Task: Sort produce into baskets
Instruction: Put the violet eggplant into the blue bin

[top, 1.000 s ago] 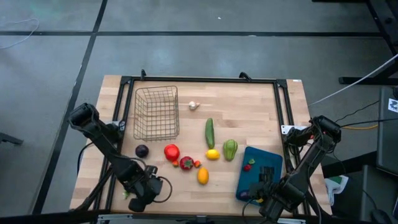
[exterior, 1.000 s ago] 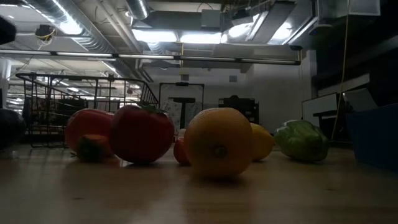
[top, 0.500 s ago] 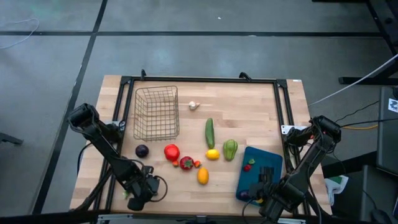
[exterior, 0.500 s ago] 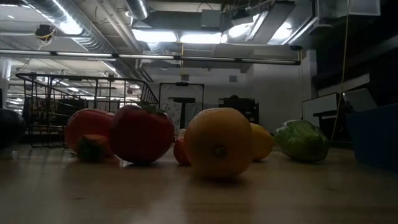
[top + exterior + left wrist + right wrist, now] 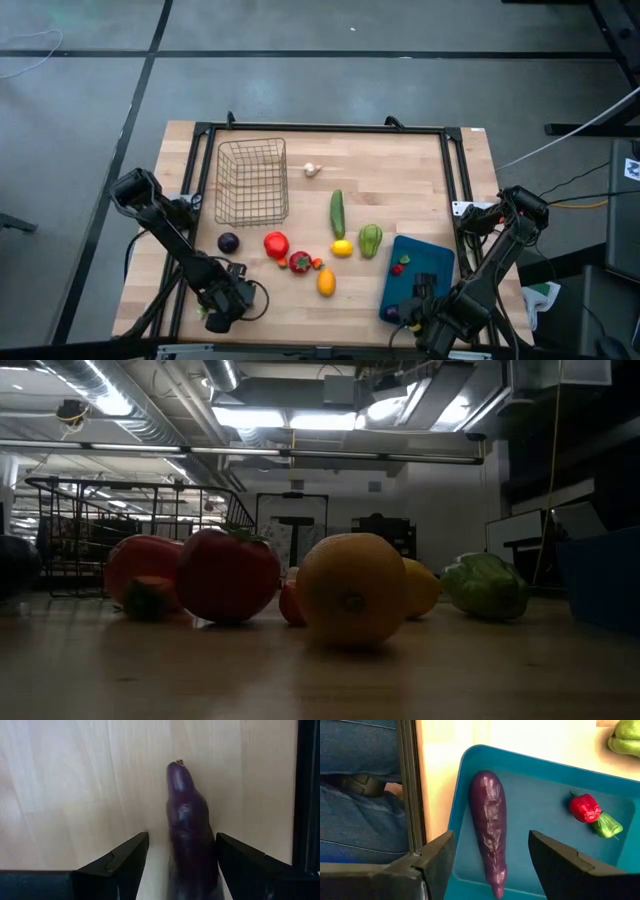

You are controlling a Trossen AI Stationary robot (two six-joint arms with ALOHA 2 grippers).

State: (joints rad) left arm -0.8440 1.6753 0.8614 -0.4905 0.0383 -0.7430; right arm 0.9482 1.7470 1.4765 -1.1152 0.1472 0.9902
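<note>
Produce is spread over the middle of my wooden table (image 5: 400, 170), with three pieces already in the teal tray (image 5: 440, 285) at the near right corner. On my left wrist camera a dark purple eggplant (image 5: 190, 832) lies on the wood between the left gripper (image 5: 222, 305)'s fingers, which are spread wide on either side of it; I cannot tell whether the right-hand finger (image 5: 250, 865) touches it, and the other stands clear. That gripper sits low at the near left edge of the table.

My right gripper (image 5: 420, 312) hangs over the near end of the tray, fingers parted and holding nothing. Under it a second eggplant (image 5: 491, 827) lies lengthwise along the tray floor beside the rim, and a small red pepper and a small green one lie farther in, apart from it. Someone in blue jeans (image 5: 360, 795) is just past the table edge.

Still on the wood: a cucumber (image 5: 337, 213), a lemon (image 5: 342, 248) touching or just beside its near tip, a green pepper (image 5: 370, 240), an orange (image 5: 326, 282), two tomatoes (image 5: 276, 244) (image 5: 300, 262), a round dark purple fruit (image 5: 228, 242), and garlic (image 5: 312, 169) beside the wire-mesh basket (image 5: 252, 180). The basket stands at the far left with nothing visible inside.
</note>
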